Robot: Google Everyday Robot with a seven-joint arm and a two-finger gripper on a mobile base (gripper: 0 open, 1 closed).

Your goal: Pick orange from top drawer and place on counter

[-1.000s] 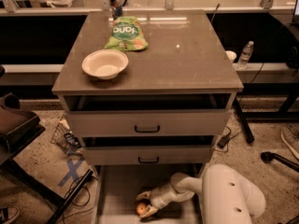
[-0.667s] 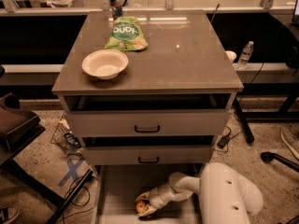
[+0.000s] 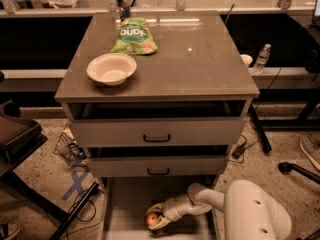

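The orange [image 3: 151,219] lies low in the open lower drawer [image 3: 130,204], the pale grey tray pulled out toward the camera at the bottom of the view. My gripper [image 3: 156,218] reaches in from the right on its white arm [image 3: 250,214]. Its fingers [image 3: 161,227] sit above and below the orange, closed against it just over the drawer floor. The counter [image 3: 200,59] is the grey-brown top slab of the cabinet, farther back.
A white bowl [image 3: 111,68] and a green snack bag [image 3: 134,35] sit on the counter's left half. Two drawer fronts with black handles [image 3: 156,138] stand behind the open drawer. A water bottle [image 3: 261,58] stands at the right, and a dark chair [image 3: 15,134] and cables at the left.
My gripper and the orange have shifted very slightly right and up inside the drawer. Nothing else has moved.
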